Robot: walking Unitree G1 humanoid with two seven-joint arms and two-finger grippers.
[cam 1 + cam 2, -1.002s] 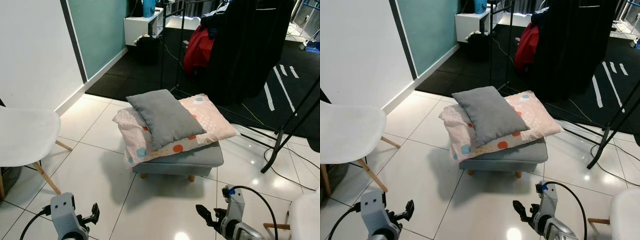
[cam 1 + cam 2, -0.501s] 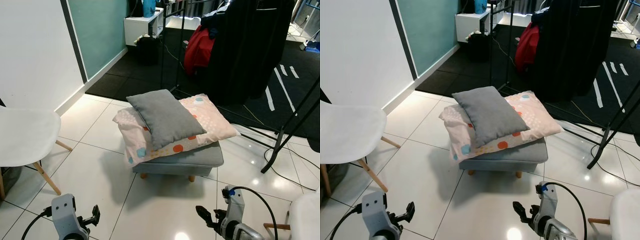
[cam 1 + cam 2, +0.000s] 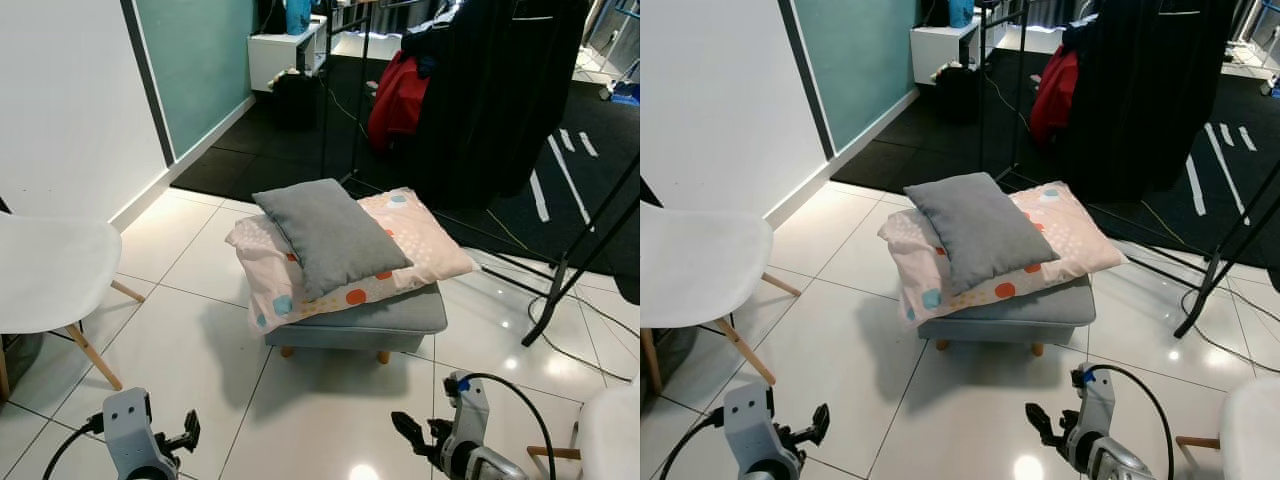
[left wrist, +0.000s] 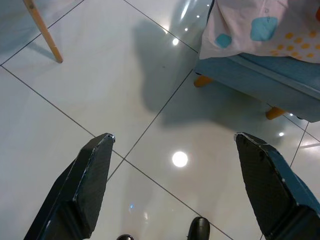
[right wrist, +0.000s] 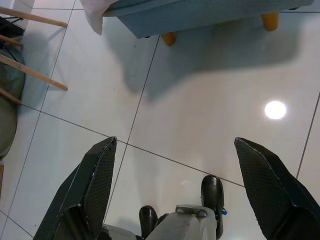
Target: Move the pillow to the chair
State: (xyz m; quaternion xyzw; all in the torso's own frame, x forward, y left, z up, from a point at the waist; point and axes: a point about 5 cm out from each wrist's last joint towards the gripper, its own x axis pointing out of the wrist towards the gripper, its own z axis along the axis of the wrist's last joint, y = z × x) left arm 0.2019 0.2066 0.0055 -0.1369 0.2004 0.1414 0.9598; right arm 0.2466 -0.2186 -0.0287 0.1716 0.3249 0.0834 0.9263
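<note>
White tiled floor (image 3: 190, 350); white chair (image 3: 45, 275) at left. Blue footstool (image 3: 400, 320) centre carries patterned pillow (image 3: 420, 245), grey pillow (image 3: 330, 235) lying on top, well apart from chair. Left tool (image 4: 175, 170) and right tool (image 5: 172, 165) hang well above the floor, fingers spread wide, holding nothing

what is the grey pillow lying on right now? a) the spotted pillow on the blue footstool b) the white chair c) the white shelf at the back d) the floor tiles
a: the grey pillow lies across the spotted pillow, which rests on the blue footstool; the white chair to the robot's left holds no pillow.
</note>
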